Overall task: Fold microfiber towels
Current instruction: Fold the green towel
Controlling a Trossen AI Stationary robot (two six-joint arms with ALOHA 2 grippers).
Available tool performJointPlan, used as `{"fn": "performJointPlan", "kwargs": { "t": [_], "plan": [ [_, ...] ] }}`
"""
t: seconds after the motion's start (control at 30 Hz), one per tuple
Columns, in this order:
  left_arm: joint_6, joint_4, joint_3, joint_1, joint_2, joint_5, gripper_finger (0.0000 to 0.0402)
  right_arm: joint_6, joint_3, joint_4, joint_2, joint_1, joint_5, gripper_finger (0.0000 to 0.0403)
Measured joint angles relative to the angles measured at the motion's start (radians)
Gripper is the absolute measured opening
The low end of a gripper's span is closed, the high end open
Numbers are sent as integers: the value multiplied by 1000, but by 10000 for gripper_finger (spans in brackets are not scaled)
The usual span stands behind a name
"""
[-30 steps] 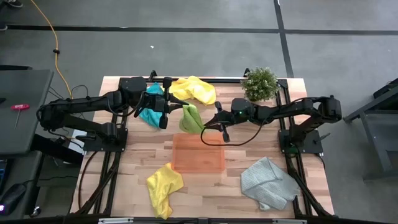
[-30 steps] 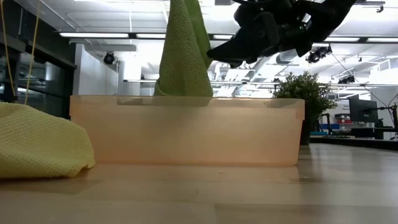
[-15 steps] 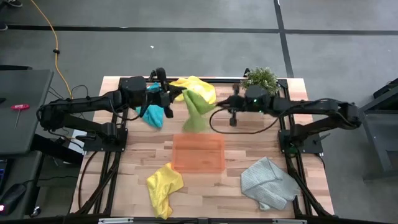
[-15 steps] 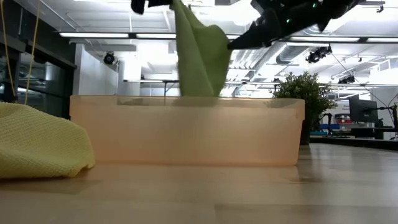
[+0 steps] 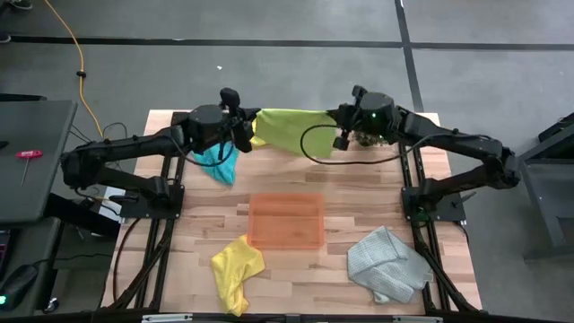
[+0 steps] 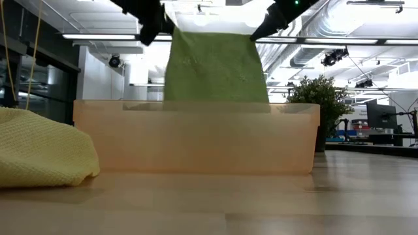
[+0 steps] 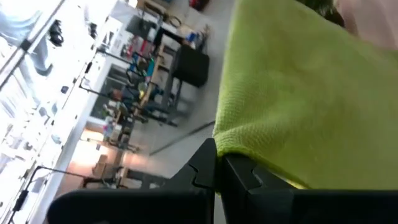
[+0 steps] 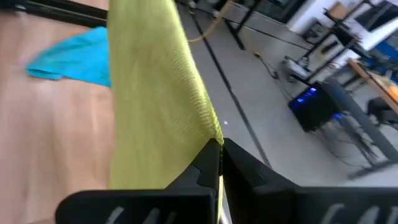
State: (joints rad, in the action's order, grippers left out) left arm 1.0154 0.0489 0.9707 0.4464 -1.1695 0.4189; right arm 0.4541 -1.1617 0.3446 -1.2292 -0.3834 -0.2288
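Stretching one lime green towel point(image 5: 291, 128) between both clenched grippers' jaws, left gripper point(image 5: 244, 135), right gripper point(image 5: 339, 133)

Lime green towel point(image 5: 289, 128) apparently taut, airborne.

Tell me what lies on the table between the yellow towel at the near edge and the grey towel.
Between the yellow towel and the grey towel, the high view shows only bare wood of the table; the orange tray sits farther back.
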Motion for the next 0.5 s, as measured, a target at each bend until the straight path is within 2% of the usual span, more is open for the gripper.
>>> {"fn": "performJointPlan", "kwargs": {
  "t": [0.07,0.27,0.5],
  "plan": [
    [38,-14,0,15,-27,14,0,23,-9,4,-3,-17,-4,0],
    [197,-228,1,90,-123,69,0,72,-10,-52,-3,-104,-26,0],
    [323,-252,153,180,-216,92,0,165,-10,-185,-4,-201,-34,0]
  ]
}}
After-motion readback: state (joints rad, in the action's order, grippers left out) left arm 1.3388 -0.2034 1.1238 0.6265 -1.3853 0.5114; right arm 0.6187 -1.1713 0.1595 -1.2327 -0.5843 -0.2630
